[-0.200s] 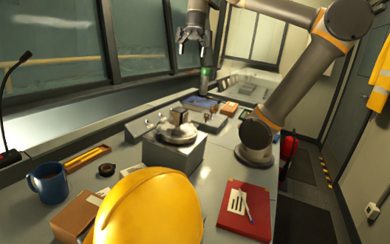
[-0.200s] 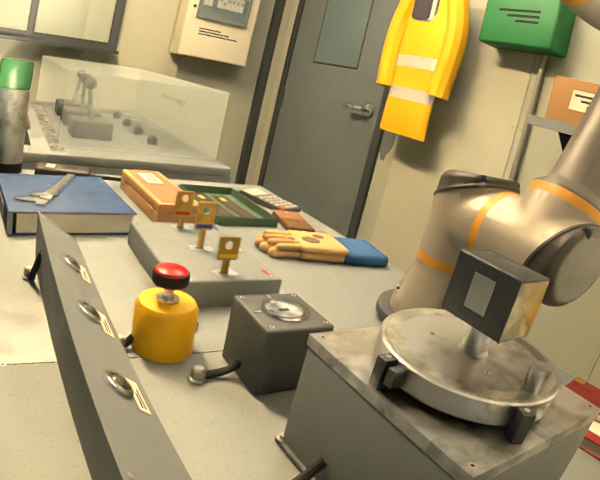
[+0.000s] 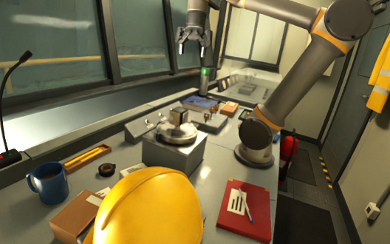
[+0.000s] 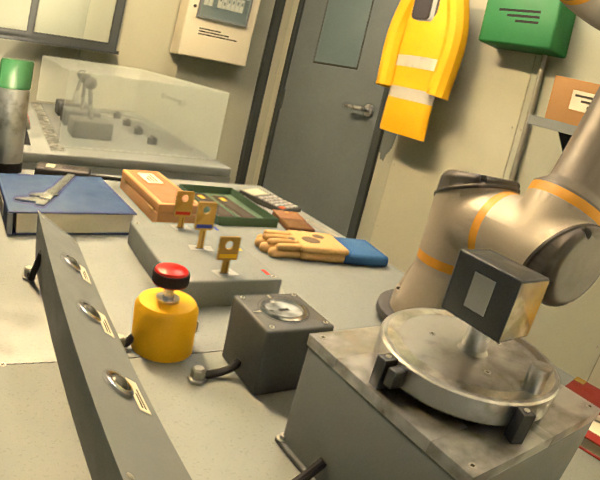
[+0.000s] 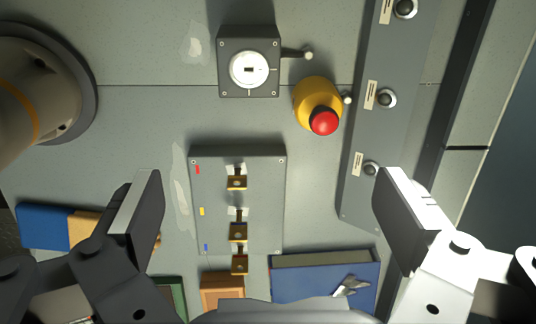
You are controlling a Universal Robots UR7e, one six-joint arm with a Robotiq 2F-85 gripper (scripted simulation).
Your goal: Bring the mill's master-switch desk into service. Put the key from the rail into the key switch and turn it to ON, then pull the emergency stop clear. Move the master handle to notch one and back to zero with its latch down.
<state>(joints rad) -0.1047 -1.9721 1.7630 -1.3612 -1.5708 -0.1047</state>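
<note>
My gripper (image 3: 192,48) (image 5: 268,210) hangs open and empty high above the desk, over the key rail. The grey rail (image 5: 237,198) (image 4: 202,258) carries three brass keys standing in slots: a plain one (image 5: 236,181) (image 4: 228,251), one with a blue band (image 5: 238,230) (image 4: 205,217) and one with a red band (image 5: 239,263) (image 4: 183,205). The key switch (image 5: 249,61) (image 4: 278,330), a dark box with a round slotted face, sits in front of the rail. Beside it stands the yellow emergency stop (image 5: 318,107) (image 4: 165,320) with its red button. The master handle (image 4: 492,299) (image 3: 178,118), a square knob on a round steel plate, stands on a grey box.
A blue mug (image 3: 48,182), a yellow hard hat (image 3: 148,207) and a red clipboard (image 3: 245,209) fill the near desk. A blue book (image 4: 57,204) with a caliper, work gloves (image 4: 316,247), a steel flask (image 4: 10,113) and a sloped button panel (image 5: 375,107) surround the rail.
</note>
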